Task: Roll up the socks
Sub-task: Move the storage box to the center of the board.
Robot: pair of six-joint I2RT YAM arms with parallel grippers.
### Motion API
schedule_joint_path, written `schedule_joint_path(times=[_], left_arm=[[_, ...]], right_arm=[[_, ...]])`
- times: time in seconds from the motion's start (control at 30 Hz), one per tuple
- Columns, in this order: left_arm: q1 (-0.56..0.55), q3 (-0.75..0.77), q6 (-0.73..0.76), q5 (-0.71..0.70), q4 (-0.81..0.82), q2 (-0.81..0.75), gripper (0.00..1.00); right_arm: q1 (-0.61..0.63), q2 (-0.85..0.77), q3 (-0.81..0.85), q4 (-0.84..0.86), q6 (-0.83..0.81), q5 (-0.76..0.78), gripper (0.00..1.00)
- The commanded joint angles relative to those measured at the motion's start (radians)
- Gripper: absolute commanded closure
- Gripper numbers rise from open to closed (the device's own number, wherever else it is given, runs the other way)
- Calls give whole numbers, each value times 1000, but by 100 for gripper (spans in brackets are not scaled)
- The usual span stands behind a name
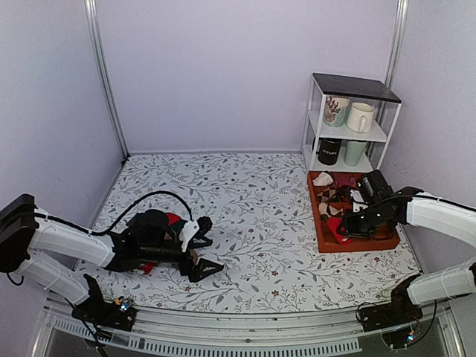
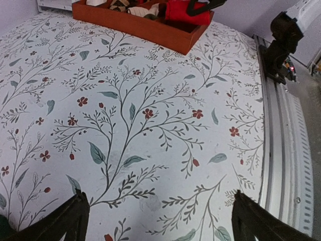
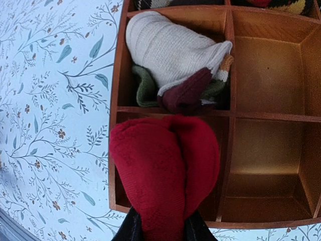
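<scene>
The red socks point(image 3: 165, 170) are a rolled bundle held in my right gripper point(image 3: 163, 232), whose dark fingers are shut on the bundle's near end. The bundle hangs over the near-left compartment of the wooden tray point(image 3: 120, 100); I cannot tell whether it touches the tray. From above, the red socks point(image 1: 340, 230) are at the tray's front-left, under my right gripper point(image 1: 346, 224). My left gripper point(image 1: 206, 248) is held above the floral cloth, wide open and empty; its fingers point(image 2: 67, 221) frame bare cloth. The socks also show in the left wrist view point(image 2: 188, 11).
The tray point(image 1: 325, 239) holds a cream sock roll point(image 3: 170, 50) with green and maroon fabric beside it; its other near compartments are bare. Red and dark fabric point(image 1: 172, 220) lies by the left arm. A white shelf with mugs point(image 1: 349, 123) stands behind the tray.
</scene>
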Motion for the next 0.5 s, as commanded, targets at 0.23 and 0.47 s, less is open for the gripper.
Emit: schedule_joint_path(times=[0.23,0.47], left_arm=[[16,-37,28,6,89,14,1],[21,-65,22,-6,86,-20,1]], right_arm=[[39,271,154,-42,-67,-24,99],[105,366,160,-93,-40,7,100]])
